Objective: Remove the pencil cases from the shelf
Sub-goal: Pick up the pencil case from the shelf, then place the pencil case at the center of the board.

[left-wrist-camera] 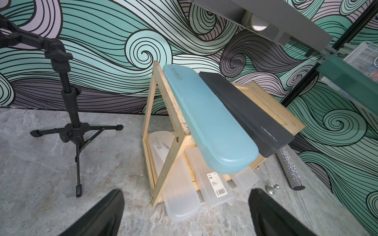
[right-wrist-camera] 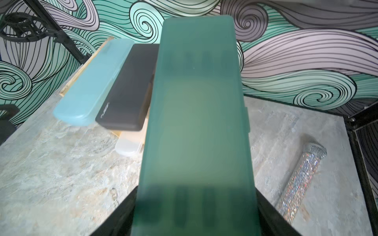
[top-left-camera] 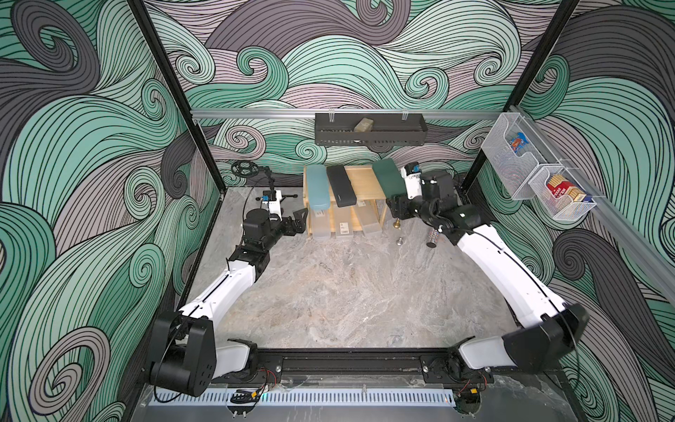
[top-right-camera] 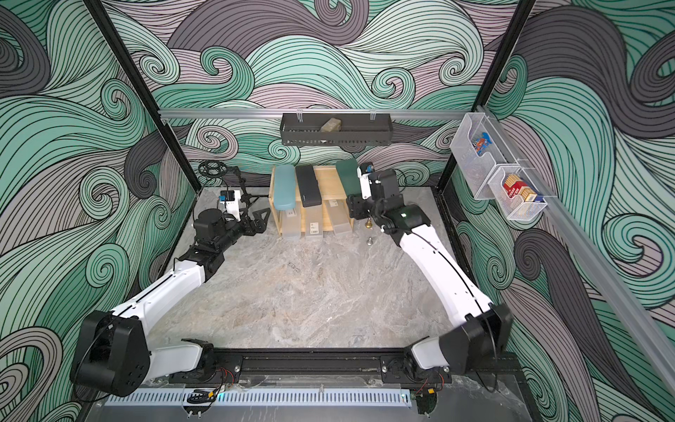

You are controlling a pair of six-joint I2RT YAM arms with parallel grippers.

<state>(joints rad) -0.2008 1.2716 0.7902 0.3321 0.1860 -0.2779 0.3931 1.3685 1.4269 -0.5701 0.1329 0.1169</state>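
Note:
The light wooden shelf (top-left-camera: 361,179) stands at the back of the table. On its top tier lie a teal-blue pencil case (top-left-camera: 317,188) and a black one (top-left-camera: 340,186), their front ends overhanging. Three frosted cases (left-wrist-camera: 180,196) (left-wrist-camera: 216,186) (left-wrist-camera: 245,177) stick out of the lower tier. My right gripper (right-wrist-camera: 195,204) is shut on the near end of the dark green case (right-wrist-camera: 200,122), which hangs in the air by the shelf's right end (top-left-camera: 389,177). Left of the shelf, well above the table and facing it, my left gripper (left-wrist-camera: 186,192) stands open and empty (top-left-camera: 297,219).
A glittery tube (top-left-camera: 433,239) and two small metal knobs (top-left-camera: 396,223) (top-left-camera: 400,241) lie right of the shelf, under my right arm. A black tripod stand (left-wrist-camera: 75,130) is at the back left. A black wall tray (top-left-camera: 369,133) hangs above the shelf, with wire baskets (top-left-camera: 540,175) on the right wall.

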